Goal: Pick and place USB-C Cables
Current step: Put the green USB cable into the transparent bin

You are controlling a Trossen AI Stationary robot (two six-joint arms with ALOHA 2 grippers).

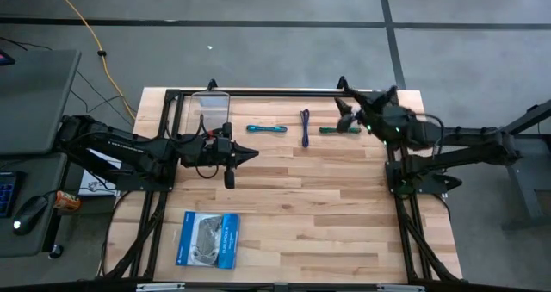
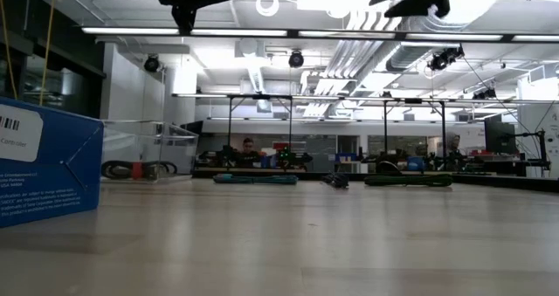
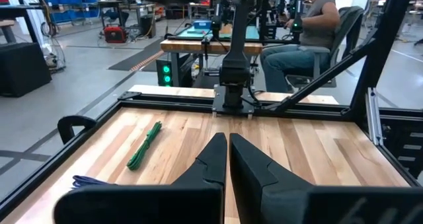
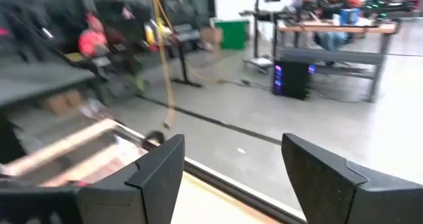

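Note:
Three cable bundles lie flat in a row near the table's far edge: teal [image 1: 267, 129] [image 2: 255, 179], purple [image 1: 305, 127] [image 2: 334, 181] and green [image 1: 338, 130] [image 2: 408, 180]. The left wrist view shows the green cable [image 3: 145, 145] and one end of the purple cable [image 3: 92, 181]. My left gripper [image 1: 248, 154] [image 3: 228, 151] is shut and hovers over the table's left middle, on the near side of the teal cable. My right gripper [image 1: 344, 102] [image 4: 231, 145] is open and raised above the far edge, just beyond the green cable, facing off the table.
A clear plastic container [image 1: 211, 109] stands at the far left of the table. A blue-and-white box lies near the front left. A black frame rail [image 1: 275, 92] runs along the far edge. People sit at desks in the room beyond.

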